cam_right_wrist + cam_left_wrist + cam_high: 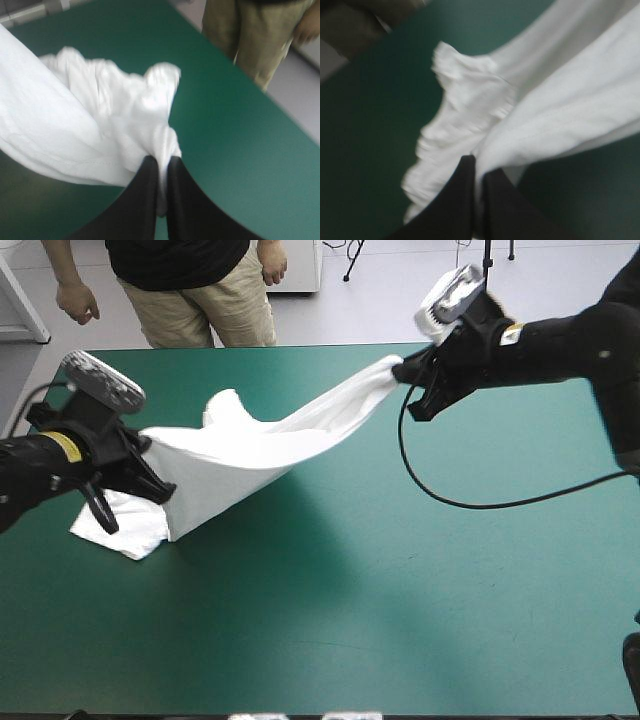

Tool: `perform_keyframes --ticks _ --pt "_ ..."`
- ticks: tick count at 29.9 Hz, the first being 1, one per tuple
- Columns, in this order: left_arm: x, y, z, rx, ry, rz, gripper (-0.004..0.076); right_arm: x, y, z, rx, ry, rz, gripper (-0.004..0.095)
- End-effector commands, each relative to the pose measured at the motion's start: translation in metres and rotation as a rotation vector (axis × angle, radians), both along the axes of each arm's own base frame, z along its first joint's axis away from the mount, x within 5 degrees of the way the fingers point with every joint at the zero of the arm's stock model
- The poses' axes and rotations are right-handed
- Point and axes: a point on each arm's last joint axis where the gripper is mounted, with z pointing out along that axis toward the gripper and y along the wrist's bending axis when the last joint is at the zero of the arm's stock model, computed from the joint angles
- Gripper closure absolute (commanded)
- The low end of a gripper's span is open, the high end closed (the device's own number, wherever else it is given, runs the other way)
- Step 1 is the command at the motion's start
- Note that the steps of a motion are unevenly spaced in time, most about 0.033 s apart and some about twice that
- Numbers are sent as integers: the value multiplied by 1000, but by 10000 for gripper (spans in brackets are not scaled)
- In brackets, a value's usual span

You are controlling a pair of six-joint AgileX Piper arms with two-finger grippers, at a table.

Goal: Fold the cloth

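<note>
White and soft, the T-shirt (250, 455) hangs in the air like a little bridge, stretched from the left side of the teal-green table (400, 590) up toward its far edge; one crumpled end lies on the table near the left edge, below the left gripper (160, 485); a bump of cloth pokes up behind the stretched part. The left gripper is well above the table, and its two black fingers (455, 200) are pinched almost together with a fold of the T-shirt squeezed between them; the right gripper (403, 370) is higher, near the far edge, and its own pair pinches a bunched corner the same way; neither one is empty.

I think the step in hand is the pulling-out step: two spots are held and the cloth is drawn tight so it can be laid flat; no fold shows yet, so the job looks near its start. The next move, I guess, needs both grippers to rise together and lift the cloth clear of the table; they should pull gently and hold on until it hangs free, or the end on the table may drag and bunch up.
</note>
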Motion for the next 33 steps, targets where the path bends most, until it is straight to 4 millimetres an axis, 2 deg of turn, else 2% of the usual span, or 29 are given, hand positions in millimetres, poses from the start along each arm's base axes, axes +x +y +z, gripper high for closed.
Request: perform_keyframes --ticks 1,2,5,10,16,20,23,26,28,33 --pt "-15 5 62 -91 -306 -23 733 -58 -14 73 174 -301 21 925" --pt "-19 7 76 -115 -375 -25 733 -73 -18 90 200 -382 14 925" --pt "-30 10 113 -179 -567 -33 733 -103 -26 123 278 -551 -11 925" --pt "-49 16 160 -235 -825 -58 733 -149 -39 162 395 -777 -44 925" --pt "-78 24 198 -311 -1072 -86 733 -191 -54 183 461 -931 -100 925" --pt "-93 30 209 -347 -1154 -90 733 -208 -63 187 474 -947 -165 925" --pt "-91 28 207 -367 -1123 -107 733 -205 -69 184 457 -903 -250 925" --pt "-73 22 197 -368 -1001 -88 733 -193 -70 178 420 -832 -303 925" --pt "-52 17 187 -346 -903 -49 733 -177 -68 171 387 -768 -329 925" --pt "12 0 162 -265 -739 48 733 -121 -58 150 325 -624 -360 925"
